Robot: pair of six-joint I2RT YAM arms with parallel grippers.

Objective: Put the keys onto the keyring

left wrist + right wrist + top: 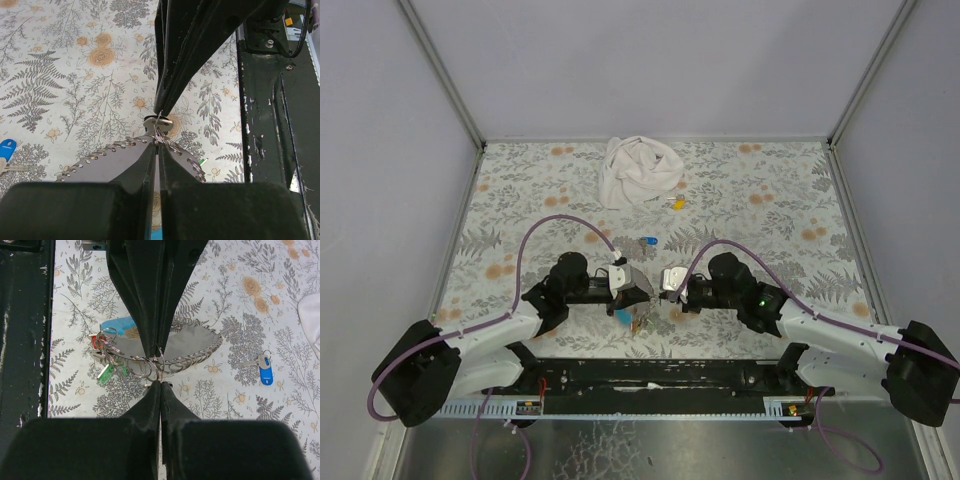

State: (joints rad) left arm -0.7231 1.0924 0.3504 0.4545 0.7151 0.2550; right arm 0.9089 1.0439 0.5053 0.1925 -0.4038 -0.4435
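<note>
Both closed tight: left claw [157, 135] pinches a wire ring of the keyring [192, 342], right claw [160, 376] nips a ring on its strap edge. Green keys [106, 374] bunched at the strap's end. Blue key [265, 371] lies apart on the table [225, 405].

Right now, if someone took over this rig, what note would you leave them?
Left hand: shut, apparently pinching the keyring at its strap edge.
Right hand: shut, tip to tip with the left; what it pinches is unclear.
Green keys: bunched at the keyring's end, seemingly on already.
Blue key: loose on the table, apart.
To do: pick up the blue key and thread it on.
</note>
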